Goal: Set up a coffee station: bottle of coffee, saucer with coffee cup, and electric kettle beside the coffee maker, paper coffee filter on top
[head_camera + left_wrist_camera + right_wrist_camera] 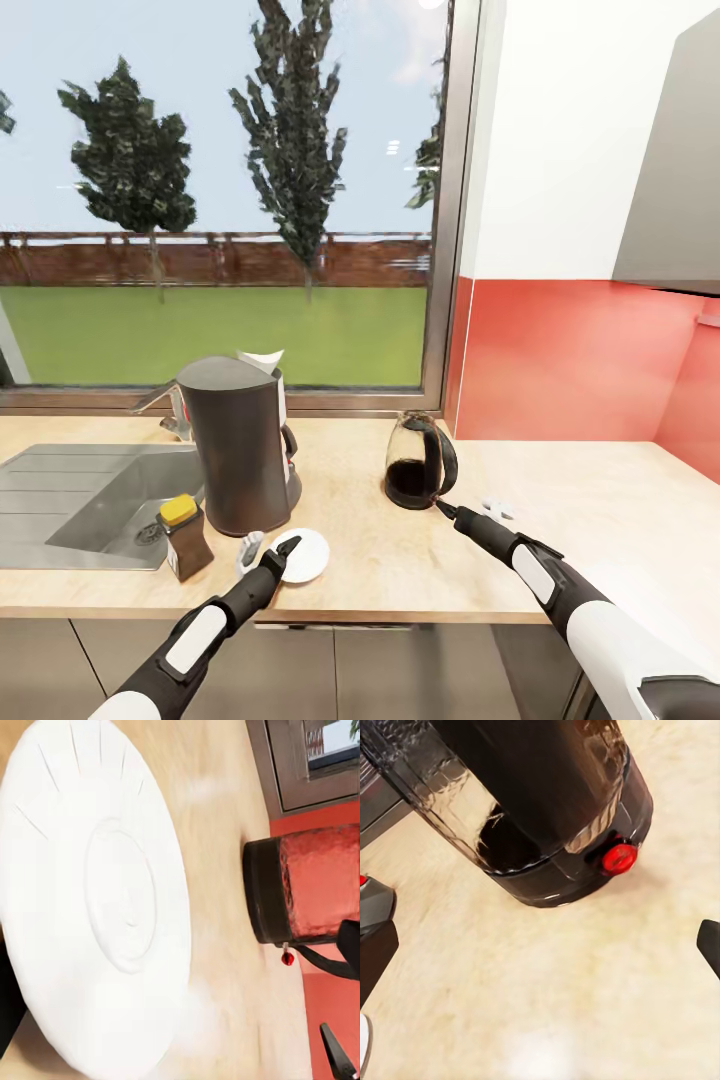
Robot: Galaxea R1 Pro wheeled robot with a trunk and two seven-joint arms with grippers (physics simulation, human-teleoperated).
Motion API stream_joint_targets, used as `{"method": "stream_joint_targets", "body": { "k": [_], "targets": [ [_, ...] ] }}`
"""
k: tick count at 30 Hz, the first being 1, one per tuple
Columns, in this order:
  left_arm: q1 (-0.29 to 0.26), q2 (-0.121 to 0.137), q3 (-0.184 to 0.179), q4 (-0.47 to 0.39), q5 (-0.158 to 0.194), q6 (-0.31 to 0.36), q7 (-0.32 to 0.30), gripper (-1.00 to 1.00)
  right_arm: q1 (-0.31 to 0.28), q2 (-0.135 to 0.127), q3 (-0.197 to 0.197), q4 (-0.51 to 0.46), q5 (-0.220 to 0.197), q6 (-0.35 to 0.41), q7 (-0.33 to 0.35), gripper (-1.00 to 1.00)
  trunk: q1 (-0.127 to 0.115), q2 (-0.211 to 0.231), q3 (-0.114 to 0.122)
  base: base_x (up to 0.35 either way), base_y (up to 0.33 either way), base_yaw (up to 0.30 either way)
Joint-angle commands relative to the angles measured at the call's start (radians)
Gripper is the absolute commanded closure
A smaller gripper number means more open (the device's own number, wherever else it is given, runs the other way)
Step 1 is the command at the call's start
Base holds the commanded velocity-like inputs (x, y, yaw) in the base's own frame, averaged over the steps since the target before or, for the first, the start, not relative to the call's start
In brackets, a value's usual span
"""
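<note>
The tall dark grey coffee maker (242, 455) stands on the kitchen countertop (560, 500) with a white paper coffee filter (264, 361) on top. The bottle of coffee (185, 537) is at its front left. The white saucer (305, 557) lies flat at its front right. My left gripper (272, 550) is at the saucer's left rim, fingers apart, and the saucer (97, 900) looms very close in the left wrist view. The electric kettle (420, 462) stands to the right. My right gripper (458, 510) is open just in front of the kettle's base (562, 881). The coffee cup is out of view.
A steel sink (90, 505) with a tap (165, 405) is set into the counter left of the coffee maker. A window (230, 200) runs behind, and a red backsplash (570, 360) covers the wall on the right. A small white piece (497, 509) sits by my right gripper, too small to identify.
</note>
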Motion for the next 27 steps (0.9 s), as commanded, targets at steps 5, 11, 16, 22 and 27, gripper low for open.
{"method": "stream_joint_targets", "body": {
  "k": [5, 11, 16, 22, 27],
  "targets": [
    [0.0, 0.001, -0.005, 0.001, 0.005, 0.002, 0.001, -1.0, 0.0, -0.001, 0.007, -0.001, -0.01, 0.004, 0.0, -1.0, 0.0, -0.001, -0.001, 0.0, 0.0, 0.0],
    [0.0, 0.001, -0.005, 0.001, 0.005, 0.002, 0.001, -1.0, 0.0, -0.001, 0.007, -0.001, -0.01, 0.004, 0.0, -1.0, 0.0, -0.001, -0.001, -0.161, 0.067, 0.0],
    [0.0, 0.001, -0.005, 0.001, 0.005, 0.002, 0.001, -1.0, 0.0, -0.001, 0.007, -0.001, -0.011, 0.004, 0.0, -1.0, 0.0, -0.001, -0.001, -0.276, 0.199, 0.0],
    [0.0, 0.001, -0.005, 0.001, 0.005, 0.002, 0.001, -1.0, 0.0, -0.002, 0.007, -0.001, -0.011, 0.004, 0.0, -1.0, 0.0, -0.001, -0.001, -0.275, 0.222, 0.0],
    [0.001, -0.001, -0.006, 0.001, 0.005, 0.002, 0.001, -1.0, 0.0, -0.002, 0.007, -0.001, -0.011, 0.004, 0.0, -1.0, 0.0, -0.001, -0.001, -0.274, 0.226, 0.0]
  ]
}}
